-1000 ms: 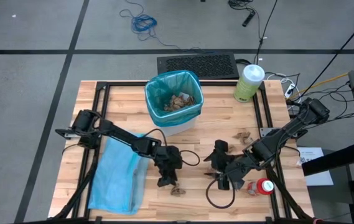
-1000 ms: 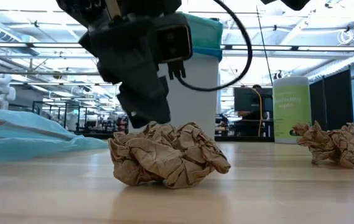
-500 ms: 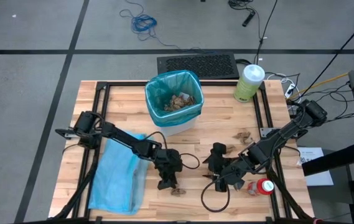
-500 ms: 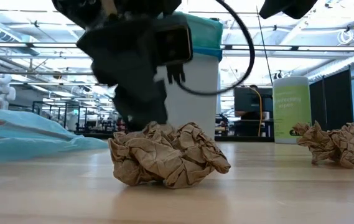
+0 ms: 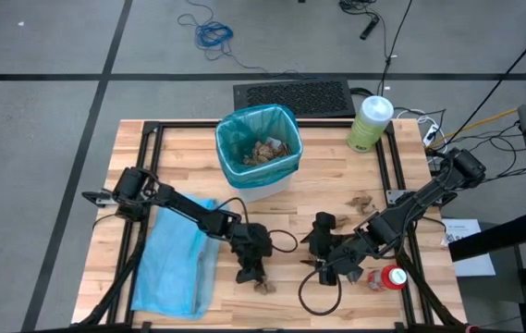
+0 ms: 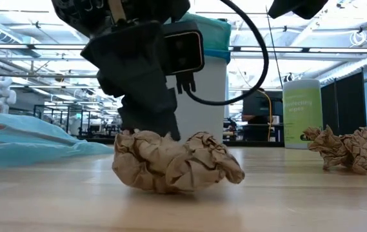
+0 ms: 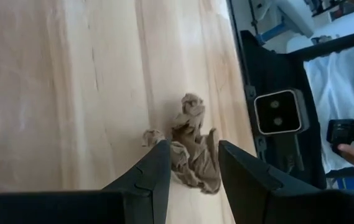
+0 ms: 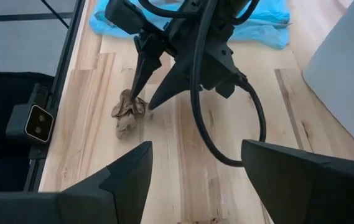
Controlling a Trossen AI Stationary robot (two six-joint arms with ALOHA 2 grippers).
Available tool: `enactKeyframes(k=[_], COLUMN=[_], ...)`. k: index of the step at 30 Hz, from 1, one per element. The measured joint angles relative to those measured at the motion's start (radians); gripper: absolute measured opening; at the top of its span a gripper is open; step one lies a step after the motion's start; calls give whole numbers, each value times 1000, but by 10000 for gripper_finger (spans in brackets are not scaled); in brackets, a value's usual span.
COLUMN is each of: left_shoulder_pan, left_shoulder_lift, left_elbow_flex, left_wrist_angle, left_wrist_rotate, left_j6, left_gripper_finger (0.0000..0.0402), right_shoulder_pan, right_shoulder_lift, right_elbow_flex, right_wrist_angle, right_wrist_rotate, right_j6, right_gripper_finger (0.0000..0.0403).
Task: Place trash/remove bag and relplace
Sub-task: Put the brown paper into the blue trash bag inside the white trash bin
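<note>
A crumpled brown paper wad (image 5: 264, 285) lies near the table's near edge, between the two arms. My left gripper (image 5: 254, 275) stands over it, fingers pointing down, part open; the low view shows the wad (image 6: 177, 169) under the gripper. My right gripper (image 8: 195, 186) is open and touches nothing, a little to the wad's right (image 5: 329, 270). The bin (image 5: 258, 148), lined with the teal-green bag (image 5: 228, 139), stands at the far middle and holds several wads. The pale blue bag (image 5: 175, 264) lies flat at the near left. Two more wads (image 5: 362, 202) and the red-and-white object (image 5: 394, 277) lie on the right. My left gripper holds its two fingers part open at the paper wad (image 7: 191, 163), coming from above and pointing down. The fingers are on the part of the wad (image 8: 134, 103) nearest the gripper; the rest sticks out past the fingertips. The wad rests on the table.
A tall green white-lidded canister (image 5: 370, 122) stands at the far right corner. A black cable loop (image 5: 318, 294) from the right arm lies on the wood near the near edge. A black frame rail (image 8: 33, 124) with a small camera runs along that edge.
My left gripper has come down onto the paper wad and a little toward the near edge. The wad, which stood rounded, is now pressed flatter and nudged along the table. My right gripper has drifted slightly toward the near edge.
</note>
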Motion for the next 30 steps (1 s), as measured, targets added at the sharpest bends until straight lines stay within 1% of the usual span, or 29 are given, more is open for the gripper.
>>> enactKeyframes(k=[6,10,30], left_shoulder_pan=[0,7,-19], left_shoulder_lift=[0,0,9], left_elbow_flex=[0,0,0], left_wrist_angle=[-24,-57,16], left_wrist_rotate=[-35,-39,-39], left_j6=[1,3,7], left_gripper_finger=[131,131,131], right_shoulder_pan=[0,0,0], right_shoulder_lift=[0,0,0], right_elbow_flex=[0,0,0], right_wrist_angle=[0,0,1], right_wrist_rotate=[0,0,0], right_j6=[-3,-3,-4], right_gripper_finger=[238,238,238])
